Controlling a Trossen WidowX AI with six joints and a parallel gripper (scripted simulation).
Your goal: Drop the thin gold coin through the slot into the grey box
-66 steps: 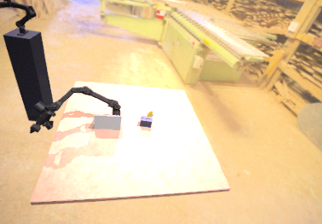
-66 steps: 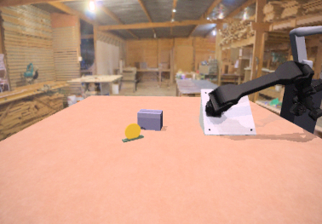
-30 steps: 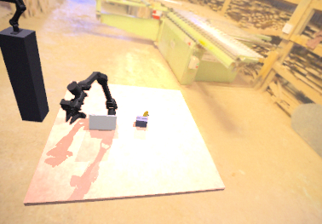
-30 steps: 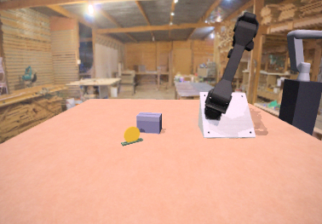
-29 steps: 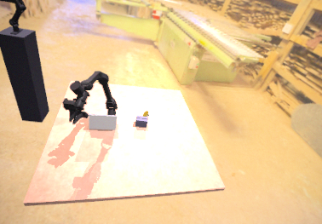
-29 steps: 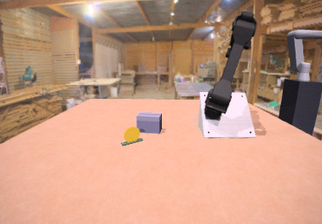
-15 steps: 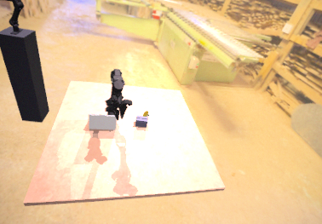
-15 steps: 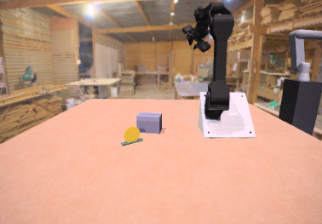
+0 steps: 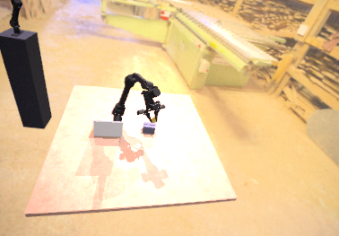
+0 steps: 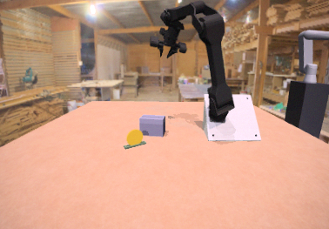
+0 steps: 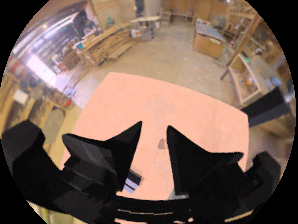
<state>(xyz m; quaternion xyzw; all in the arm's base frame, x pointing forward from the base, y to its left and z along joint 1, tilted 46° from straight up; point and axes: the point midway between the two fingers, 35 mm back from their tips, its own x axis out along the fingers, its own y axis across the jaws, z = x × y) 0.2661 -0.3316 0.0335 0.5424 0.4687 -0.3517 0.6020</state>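
No legible brand, label or writing anywhere in the three views. Exterior view, left to right: gold coin (image 10: pixel 135 137) upright on edge in shallow dark-green holder (image 10: pixel 134 145), on the pink table top (image 10: pixel 165 186); just behind and to the right, closed grey box (image 10: pixel 152 125), apart from the coin; farther right, white base plate (image 10: pixel 248 131) carrying the black arm (image 10: pixel 213 43), bent over high above the table; gripper (image 10: pixel 169 50) suspended well above the box, pointing down, fingers partly closed with a gap between them and nothing held; tall dark block (image 10: pixel 306 105) at far right, off the table edge. Top view, left to right: tall dark pillar (image 9: pixel 24 77) on the workshop floor, grey base plate (image 9: pixel 108 128), arm (image 9: pixel 134 86) arching rightward, gripper (image 9: pixel 152 114) over the small box (image 9: pixel 149 128), pale green woodworking machine (image 9: pixel 197 39) behind the table, timber racks (image 9: pixel 309 48) at right. Coin barely discernible in the top view, showing only as a yellowish speck by the gripper. Wrist view: two dark fingers framing a strip of pink table top (image 11: pixel 160 106), box visible low between them, not held; coin not identifiable there. Nothing standing between gripper and coin; free air above holder and box.
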